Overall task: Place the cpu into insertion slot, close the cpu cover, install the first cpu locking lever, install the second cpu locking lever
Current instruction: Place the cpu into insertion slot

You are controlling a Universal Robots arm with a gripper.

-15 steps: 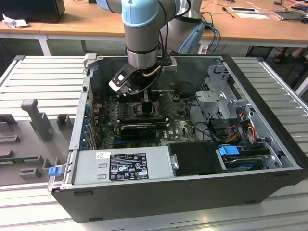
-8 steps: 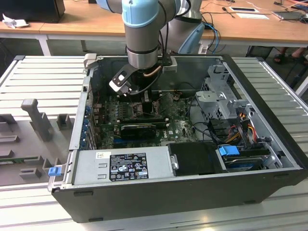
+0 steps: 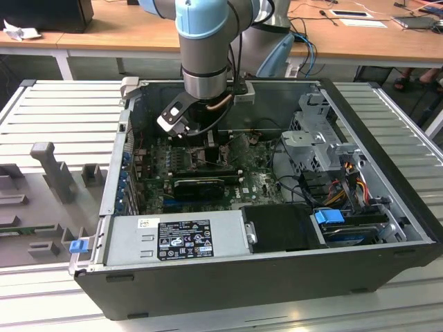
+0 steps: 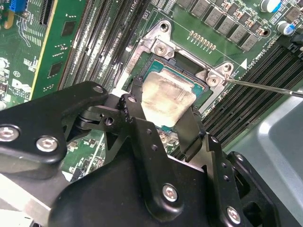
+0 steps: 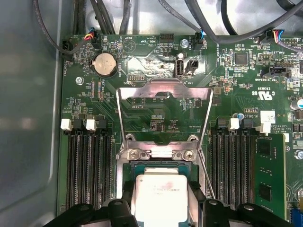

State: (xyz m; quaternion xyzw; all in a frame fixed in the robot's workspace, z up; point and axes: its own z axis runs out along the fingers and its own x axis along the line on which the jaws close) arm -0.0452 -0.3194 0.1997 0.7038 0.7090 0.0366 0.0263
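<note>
We see the jaws closed on the chip (image 4: 168, 101) by two opposite edges — right at the socket (image 4: 142, 70), seated or not we cannot tell — the cover (image 5: 163, 89) stands flipped open

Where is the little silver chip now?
In both wrist views, the cpu is gripped by the end effector over the insertion slot, beside the open cpu cover.

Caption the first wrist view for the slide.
The gripper holds the cpu at the insertion slot, with the cpu cover open.
</note>
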